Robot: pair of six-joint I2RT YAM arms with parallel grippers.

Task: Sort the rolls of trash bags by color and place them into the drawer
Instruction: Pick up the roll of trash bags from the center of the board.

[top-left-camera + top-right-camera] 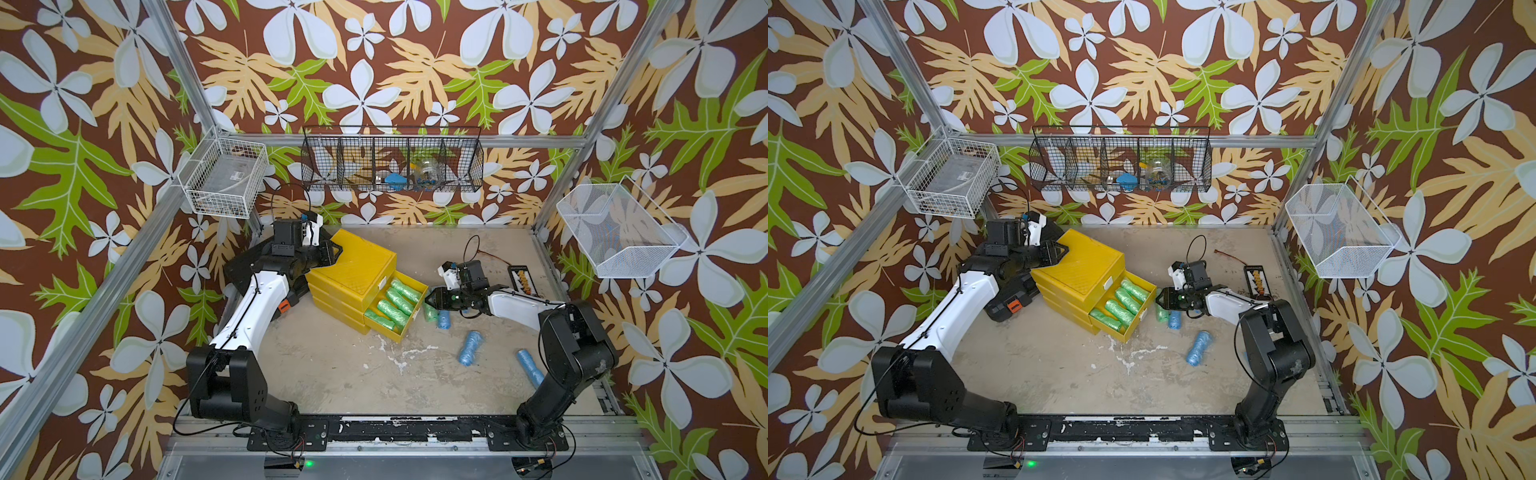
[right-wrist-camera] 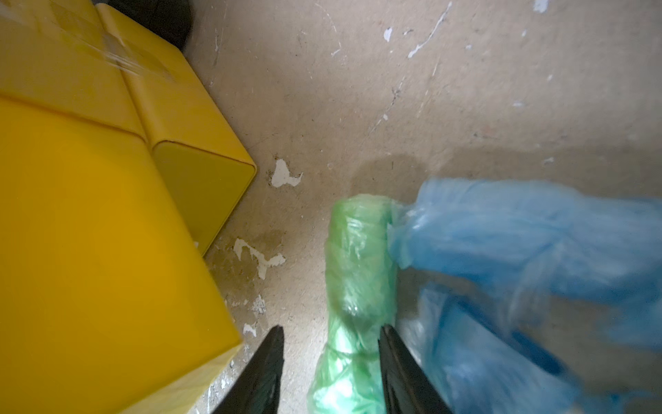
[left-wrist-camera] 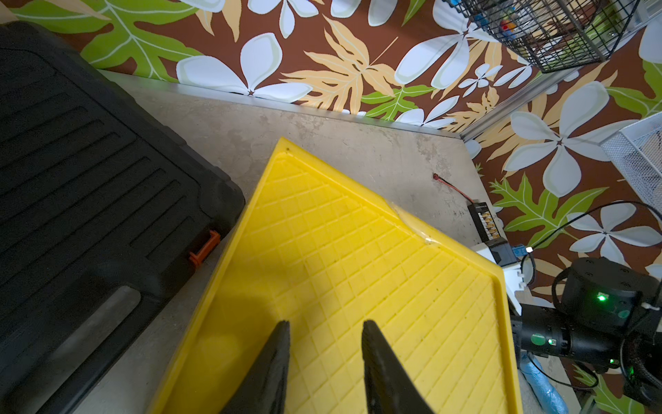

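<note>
The yellow drawer chest [image 1: 353, 266] [image 1: 1079, 266] stands left of centre. One drawer [image 1: 409, 328] is pulled out and holds several green rolls [image 1: 395, 303]. My left gripper [image 1: 332, 251] [image 3: 326, 324] rests over the chest's ribbed top [image 3: 358, 251], its jaws a little apart with nothing between them. My right gripper [image 1: 428, 299] [image 2: 331, 329] is low beside the pulled-out drawer, open around a green roll [image 2: 361, 258] [image 1: 430, 312] lying on the table. One finger touches the roll and the other stands off it. A light blue roll [image 2: 519, 233] [image 1: 444, 319] lies against the green one.
Two more blue rolls [image 1: 469, 348] [image 1: 530, 368] lie on the table near the right arm. A flat black tool case [image 3: 89, 161] [image 1: 1005, 307] sits just left of the chest. A small black connector board lies at the right. Wire baskets [image 1: 392, 164] hang on the walls.
</note>
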